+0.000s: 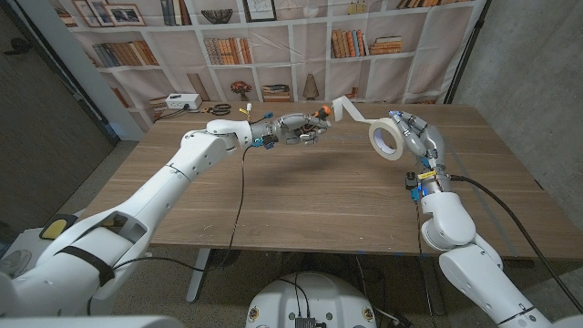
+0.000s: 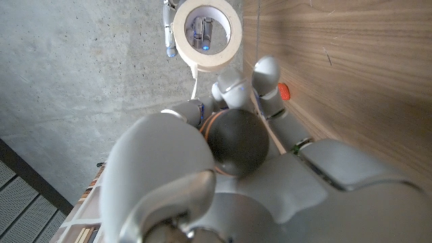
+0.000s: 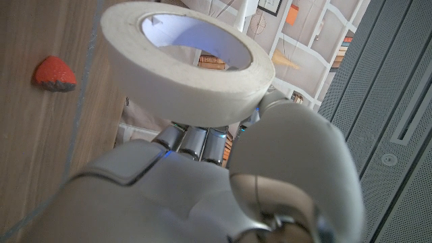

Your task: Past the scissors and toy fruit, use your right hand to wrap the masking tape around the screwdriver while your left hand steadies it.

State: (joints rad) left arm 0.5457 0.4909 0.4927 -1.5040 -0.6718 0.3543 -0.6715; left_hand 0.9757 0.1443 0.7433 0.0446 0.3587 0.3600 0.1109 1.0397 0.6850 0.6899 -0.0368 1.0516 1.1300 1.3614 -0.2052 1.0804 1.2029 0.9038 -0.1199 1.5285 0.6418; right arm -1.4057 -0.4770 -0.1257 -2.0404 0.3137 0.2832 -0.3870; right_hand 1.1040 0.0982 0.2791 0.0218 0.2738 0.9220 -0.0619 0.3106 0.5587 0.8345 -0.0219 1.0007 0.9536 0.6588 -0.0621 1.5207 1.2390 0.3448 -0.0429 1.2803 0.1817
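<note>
The left hand [image 1: 296,128] is raised over the far part of the table [image 1: 319,196] and grips the screwdriver [image 1: 318,115]. To its right, well apart, the right hand [image 1: 414,137] holds the masking tape [image 1: 387,138] roll above the table. A strip of tape [image 1: 351,111] runs from the roll leftward to the screwdriver. Left of the left hand, near the table's far edge, lie the scissors [image 1: 217,109], and farther left a box [image 1: 182,101]. A toy fruit [image 3: 55,73] lies on the table beside the roll.

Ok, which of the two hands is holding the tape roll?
The right hand grips the tape roll, raised above the table. The left hand holds the screwdriver instead, with a tape strip running between them.
</note>
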